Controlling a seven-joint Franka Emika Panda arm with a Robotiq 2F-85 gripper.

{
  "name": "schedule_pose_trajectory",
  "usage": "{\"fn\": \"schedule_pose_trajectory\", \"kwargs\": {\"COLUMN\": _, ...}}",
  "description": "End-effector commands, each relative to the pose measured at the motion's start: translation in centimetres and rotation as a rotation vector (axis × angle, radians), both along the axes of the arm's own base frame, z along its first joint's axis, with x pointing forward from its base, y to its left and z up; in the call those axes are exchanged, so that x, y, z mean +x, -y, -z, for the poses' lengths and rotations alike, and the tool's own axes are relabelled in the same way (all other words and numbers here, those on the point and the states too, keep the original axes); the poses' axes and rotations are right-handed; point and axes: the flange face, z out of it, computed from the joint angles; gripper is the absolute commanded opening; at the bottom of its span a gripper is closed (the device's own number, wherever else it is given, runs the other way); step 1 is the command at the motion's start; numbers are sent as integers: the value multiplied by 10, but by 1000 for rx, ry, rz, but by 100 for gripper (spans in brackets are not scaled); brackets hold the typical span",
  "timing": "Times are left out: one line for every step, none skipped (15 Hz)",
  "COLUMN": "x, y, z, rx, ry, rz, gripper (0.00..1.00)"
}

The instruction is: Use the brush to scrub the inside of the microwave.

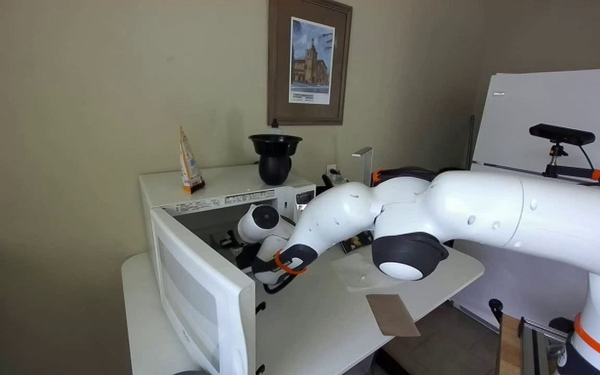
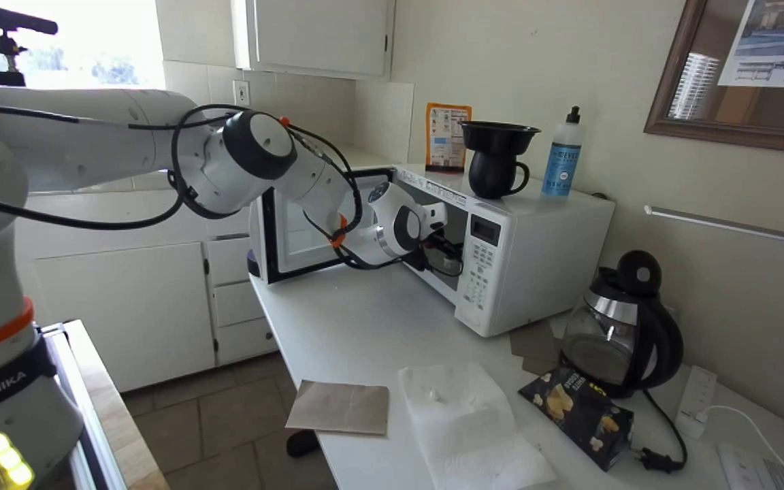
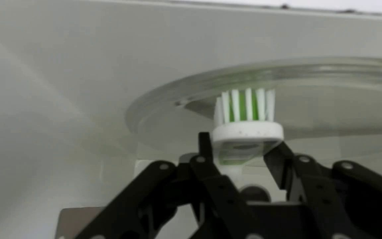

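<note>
Jaws are clamped on the brush (image 3: pixel 248 130), bristles (image 3: pixel 249 105) by the glass plate (image 3: pixel 330 68) inside the microwave (image 2: pixel 555 252), parked along the back edge of the surface (image 2: pixel 358 320). Short, light strokes should be used imo so the brush isn't twisted loose.

A black bowl (image 2: pixel 499 138) sits on a black mug (image 2: pixel 489 175), between an upright orange-and-white pouch (image 2: pixel 445 136) and a clear bottle (image 2: pixel 561 167) with a blue label. In an exterior view, a glass kettle (image 2: pixel 599 340) with a black handle stands on the white surface (image 2: pixel 344 320); a dark packet (image 2: pixel 582 415) lies just beside it. White paper (image 2: pixel 467 429) lies between that packet and a brown cardboard piece (image 2: pixel 341 408) overhanging the edge. A power strip (image 2: pixel 696 401) lies near the kettle. A framed picture (image 1: pixel 310 61) of a towered building hangs on the wall (image 1: pixel 97 94), well apart from a white refrigerator (image 1: pixel 534 104).
</note>
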Motion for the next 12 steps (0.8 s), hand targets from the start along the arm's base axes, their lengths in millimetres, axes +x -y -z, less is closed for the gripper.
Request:
{"fn": "schedule_pose_trajectory", "kwargs": {"x": -5, "y": 1, "z": 12, "rx": -27, "ry": -27, "rz": 40, "gripper": 19}}
{"fn": "schedule_pose_trajectory", "kwargs": {"x": -7, "y": -2, "z": 21, "rx": -2, "ry": -45, "rz": 16, "gripper": 19}}
{"fn": "schedule_pose_trajectory", "kwargs": {"x": -6, "y": -9, "z": 23, "rx": 20, "ry": -49, "rz": -9, "gripper": 19}}
{"fn": "schedule_pose_trajectory", "kwargs": {"x": -2, "y": -14, "z": 32, "rx": 38, "ry": -47, "rz": -26, "gripper": 19}}
{"fn": "schedule_pose_trajectory", "kwargs": {"x": -1, "y": -22, "z": 33, "rx": 64, "ry": -47, "rz": -41, "gripper": 19}}
{"fn": "schedule_pose_trajectory", "kwargs": {"x": -5, "y": -32, "z": 24, "rx": 83, "ry": -46, "rz": -72, "gripper": 19}}
{"fn": "schedule_pose_trajectory", "kwargs": {"x": -3, "y": -42, "z": 25, "rx": 108, "ry": -44, "rz": -97, "gripper": 19}}
{"fn": "schedule_pose_trajectory", "kwargs": {"x": -1, "y": -45, "z": 30, "rx": 133, "ry": -45, "rz": -111, "gripper": 19}}
{"fn": "schedule_pose_trajectory", "kwargs": {"x": 0, "y": -56, "z": 27, "rx": 159, "ry": -49, "rz": -138, "gripper": 19}}
{"fn": "schedule_pose_trajectory", "kwargs": {"x": -3, "y": -64, "z": 21, "rx": 178, "ry": -55, "rz": -171, "gripper": 19}}
{"fn": "schedule_pose_trajectory", "kwargs": {"x": -3, "y": -68, "z": 22, "rx": 188, "ry": -60, "rz": -186, "gripper": 19}}
{"fn": "schedule_pose_trajectory", "kwargs": {"x": -1, "y": -68, "z": 24, "rx": 192, "ry": -65, "rz": -196, "gripper": 19}}
